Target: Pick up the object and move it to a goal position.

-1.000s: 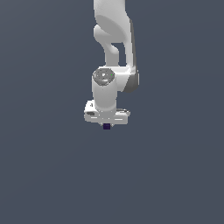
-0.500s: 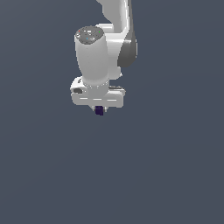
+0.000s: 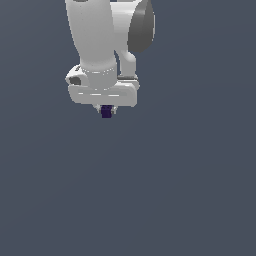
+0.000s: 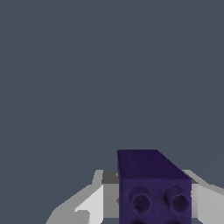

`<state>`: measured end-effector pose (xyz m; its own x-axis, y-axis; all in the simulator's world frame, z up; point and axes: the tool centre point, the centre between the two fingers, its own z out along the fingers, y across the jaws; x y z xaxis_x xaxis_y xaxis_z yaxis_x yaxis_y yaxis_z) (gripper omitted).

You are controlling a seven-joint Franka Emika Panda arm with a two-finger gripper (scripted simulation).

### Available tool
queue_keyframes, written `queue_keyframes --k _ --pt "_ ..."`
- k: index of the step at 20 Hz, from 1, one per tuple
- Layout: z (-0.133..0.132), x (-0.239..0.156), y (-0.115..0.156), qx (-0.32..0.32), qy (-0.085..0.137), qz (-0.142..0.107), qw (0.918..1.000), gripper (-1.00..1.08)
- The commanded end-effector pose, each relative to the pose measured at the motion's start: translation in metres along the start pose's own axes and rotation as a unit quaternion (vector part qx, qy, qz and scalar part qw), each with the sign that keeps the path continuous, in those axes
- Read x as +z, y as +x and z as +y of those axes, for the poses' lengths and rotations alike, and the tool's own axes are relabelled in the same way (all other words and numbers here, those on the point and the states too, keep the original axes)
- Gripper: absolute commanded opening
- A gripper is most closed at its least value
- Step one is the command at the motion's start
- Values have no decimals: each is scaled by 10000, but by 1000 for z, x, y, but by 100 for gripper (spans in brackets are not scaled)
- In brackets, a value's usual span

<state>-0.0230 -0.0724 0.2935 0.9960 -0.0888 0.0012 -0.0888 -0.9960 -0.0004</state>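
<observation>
The white gripper (image 3: 106,111) hangs in the upper left of the exterior view. Its fingers (image 4: 94,199) are squeezed onto the small purple block (image 3: 106,112), which pokes out just under it. Two round holes show on the block's near face.

flat, even simulated light; slightly soft, no glare.

No readable txt, no labels, brands, nos. or signs in either view
</observation>
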Motion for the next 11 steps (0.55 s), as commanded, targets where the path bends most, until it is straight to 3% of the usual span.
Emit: queue_keyframes --k 1,11 --pt "3 -9 -1 -2 0 -6 10000 -100" --pt "3 -11 1 -2 0 -6 10000 -100"
